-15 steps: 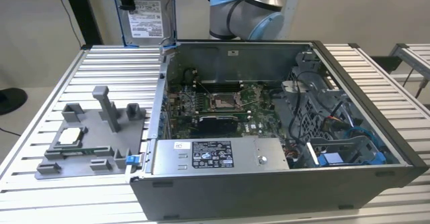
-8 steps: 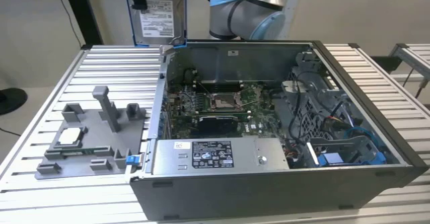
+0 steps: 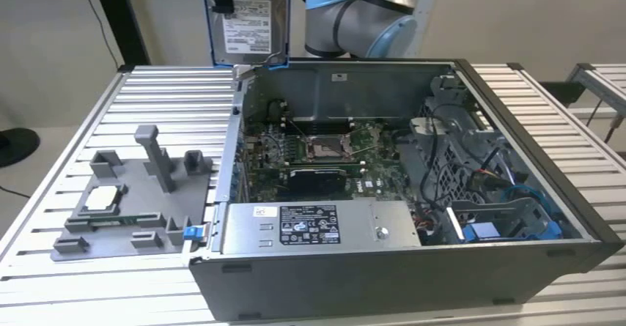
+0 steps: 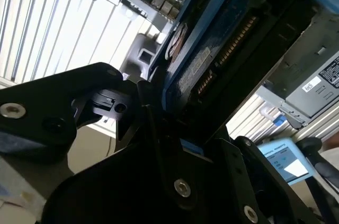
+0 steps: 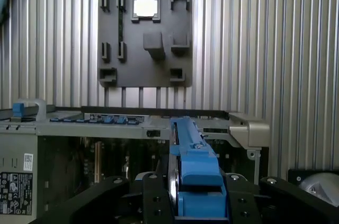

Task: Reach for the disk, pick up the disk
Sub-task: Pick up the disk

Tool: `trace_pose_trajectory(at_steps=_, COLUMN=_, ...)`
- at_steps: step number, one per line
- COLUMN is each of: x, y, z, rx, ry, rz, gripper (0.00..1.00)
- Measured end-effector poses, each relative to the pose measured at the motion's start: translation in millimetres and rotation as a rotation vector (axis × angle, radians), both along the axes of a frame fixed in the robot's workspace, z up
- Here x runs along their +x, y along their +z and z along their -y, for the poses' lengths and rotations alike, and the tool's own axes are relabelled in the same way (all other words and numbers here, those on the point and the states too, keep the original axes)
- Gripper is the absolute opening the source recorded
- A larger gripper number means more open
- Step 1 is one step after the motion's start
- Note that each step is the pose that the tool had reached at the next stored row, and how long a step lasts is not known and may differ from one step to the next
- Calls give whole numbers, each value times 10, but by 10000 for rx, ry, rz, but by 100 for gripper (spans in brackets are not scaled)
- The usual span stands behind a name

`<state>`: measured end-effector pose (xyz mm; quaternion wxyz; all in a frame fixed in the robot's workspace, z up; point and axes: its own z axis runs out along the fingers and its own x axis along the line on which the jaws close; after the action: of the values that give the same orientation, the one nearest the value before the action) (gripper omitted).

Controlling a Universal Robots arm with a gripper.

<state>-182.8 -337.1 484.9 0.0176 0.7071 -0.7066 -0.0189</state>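
Disk (image 3: pixel 249 20) held upright and clear of all surfaces, above the rear wall of the open case (image 3: pixel 391 275), just beside the arm (image 3: pixel 357 18) at the top of the exterior view; upper part cut off by the frame edge. White printed label on the silver face turned toward the camera, print too small to read; blue bracket visible along both long edges and the lower corner. Gripper (image 5: pixel 196 203) clamped on the disk, black fingers (image 5: pixel 153 197) pressed against either side of the blue bracket, seen edge-on in the first wrist view (image 5: pixel 193 166). Underside of the disk (image 4: pixel 212 60) close to the lens in the second wrist view, dark and hard to make out beyond a row of connector contacts. Open room on all sides of the disk above the case rim. Inside the case: board (image 3: pixel 323 150) with a bare socket at centre, power supply (image 3: pixel 313 227) along the near wall carrying a black label and a small white one, neither legible, and cabling with blue parts toward the exterior view's right, partly hidden by the case wall. Grey fixture (image 3: pixel 127 209) on the slatted table (image 3: pixel 59 143) at the exterior view's left, well apart from the disk, with a chip (image 3: pixel 102 198) seated in one pocket.
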Motion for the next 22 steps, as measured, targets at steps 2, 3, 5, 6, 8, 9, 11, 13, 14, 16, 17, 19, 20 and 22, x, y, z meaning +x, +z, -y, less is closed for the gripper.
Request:
trace_pose_trajectory(at_steps=2, x=65, y=3, z=1, rx=0, ry=0, rz=-10, gripper=0)
trace_pose_trajectory(at_steps=3, x=97, y=4, z=1, rx=0, ry=0, rz=-14, gripper=0)
trace_pose_trajectory(at_steps=5, x=163, y=7, z=3, rx=0, ry=0, rz=-24, gripper=0)
trace_pose_trajectory(at_steps=6, x=199, y=9, z=4, rx=0, ry=1, rz=-28, gripper=0)
trace_pose_trajectory(at_steps=8, x=272, y=11, z=7, rx=0, ry=0, rz=-39, gripper=0)
trace_pose_trajectory(at_steps=9, x=309, y=12, z=8, rx=0, ry=1, rz=-43, gripper=0)
trace_pose_trajectory(at_steps=11, x=385, y=15, z=11, rx=0, ry=0, rz=-54, gripper=0)
trace_pose_trajectory(at_steps=13, x=470, y=18, z=14, rx=-1, ry=1, rz=-66, gripper=0)
trace_pose_trajectory(at_steps=14, x=513, y=20, z=16, rx=-1, ry=0, rz=-73, gripper=0)
trace_pose_trajectory(at_steps=16, x=599, y=22, z=20, rx=0, ry=0, rz=-83, gripper=0)
trace_pose_trajectory(at_steps=17, x=641, y=23, z=21, rx=0, ry=0, rz=-87, gripper=0)
trace_pose_trajectory(at_steps=19, x=719, y=26, z=22, rx=-1, ry=0, rz=-94, gripper=0)
trace_pose_trajectory(at_steps=20, x=756, y=28, z=24, rx=0, ry=1, rz=-96, gripper=0)
trace_pose_trajectory(at_steps=22, x=828, y=30, z=25, rx=0, ry=0, rz=-101, gripper=0)
